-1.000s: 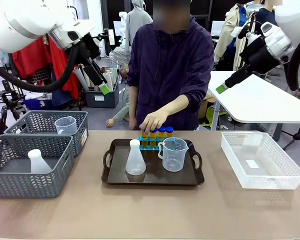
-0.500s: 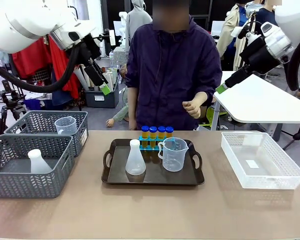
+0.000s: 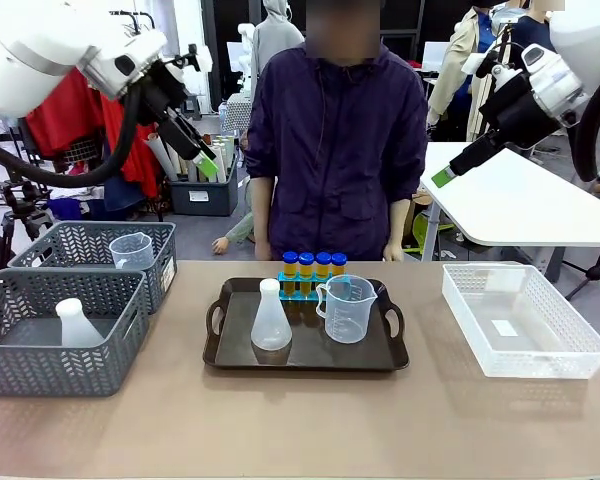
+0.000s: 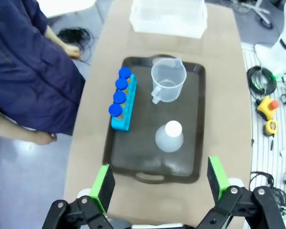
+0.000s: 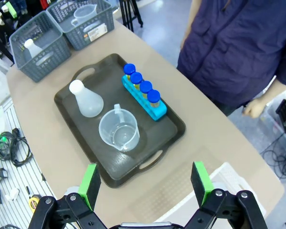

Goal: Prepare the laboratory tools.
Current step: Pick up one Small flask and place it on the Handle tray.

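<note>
Person's arm withdrawn — grey baskets [image 3: 70, 300] left of tray [image 3: 306, 352].

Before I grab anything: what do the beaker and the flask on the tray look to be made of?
Beaker: clear, glossy, likely plastic; the tray shows through it. Flask: cloudy white, matte, probably softer plastic; nothing behind shows through sharply.

Bright, even indoor light; sharp front view, curved wrist views.
Soft overhead light leaves only faint shadows under the black tray [image 3: 306, 352] on the table [image 3: 300, 420]. The measuring beaker [image 3: 347, 310] shows mild glints. Both wrist views bend toward their edges and look slightly soft.
</note>
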`<state>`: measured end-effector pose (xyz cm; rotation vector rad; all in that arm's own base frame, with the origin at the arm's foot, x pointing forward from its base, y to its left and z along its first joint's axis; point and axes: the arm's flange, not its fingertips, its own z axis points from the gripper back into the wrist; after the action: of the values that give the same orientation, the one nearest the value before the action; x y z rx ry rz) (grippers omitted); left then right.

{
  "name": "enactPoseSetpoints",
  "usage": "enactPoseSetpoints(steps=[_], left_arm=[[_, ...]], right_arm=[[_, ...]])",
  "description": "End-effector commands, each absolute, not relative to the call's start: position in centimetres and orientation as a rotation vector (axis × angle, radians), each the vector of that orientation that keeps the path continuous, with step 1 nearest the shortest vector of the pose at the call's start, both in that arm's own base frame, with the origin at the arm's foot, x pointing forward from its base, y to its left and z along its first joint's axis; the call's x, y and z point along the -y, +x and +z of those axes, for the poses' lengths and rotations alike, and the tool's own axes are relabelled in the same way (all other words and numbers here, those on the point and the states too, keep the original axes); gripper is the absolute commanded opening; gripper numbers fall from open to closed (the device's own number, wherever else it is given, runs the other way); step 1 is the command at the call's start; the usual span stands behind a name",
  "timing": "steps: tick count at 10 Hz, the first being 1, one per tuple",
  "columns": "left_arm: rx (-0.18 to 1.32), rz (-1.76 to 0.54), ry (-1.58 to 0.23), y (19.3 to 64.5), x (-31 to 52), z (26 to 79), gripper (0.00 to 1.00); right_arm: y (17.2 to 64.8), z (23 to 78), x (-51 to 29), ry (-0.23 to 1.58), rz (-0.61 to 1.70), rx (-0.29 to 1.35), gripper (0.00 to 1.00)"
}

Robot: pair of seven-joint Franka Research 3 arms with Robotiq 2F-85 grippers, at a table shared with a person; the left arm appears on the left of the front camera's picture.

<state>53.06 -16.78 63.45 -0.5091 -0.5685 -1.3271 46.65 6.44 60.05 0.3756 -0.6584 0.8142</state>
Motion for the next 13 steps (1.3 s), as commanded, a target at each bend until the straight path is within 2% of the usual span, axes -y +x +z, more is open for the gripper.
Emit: enactPoseSetpoints(steps=[1, 6, 13], left_arm=[[0.620, -1.346, -0.529, 52.6, 16.0, 64.0, 1.00], [0.667, -1.333, -0.488, 52.6, 15.5, 65.0, 1.00], [0.643, -1.318, -0.481, 53.0, 15.9, 65.3, 1.00]], right_arm=[[46.7, 60.2, -6.3, 0.394, 0.819, 0.666, 1.00], [46.7, 60.2, -6.3, 0.394, 0.819, 0.666, 1.00], [46.7, 60.2, -6.3, 0.394, 0.819, 0.666, 1.00]])
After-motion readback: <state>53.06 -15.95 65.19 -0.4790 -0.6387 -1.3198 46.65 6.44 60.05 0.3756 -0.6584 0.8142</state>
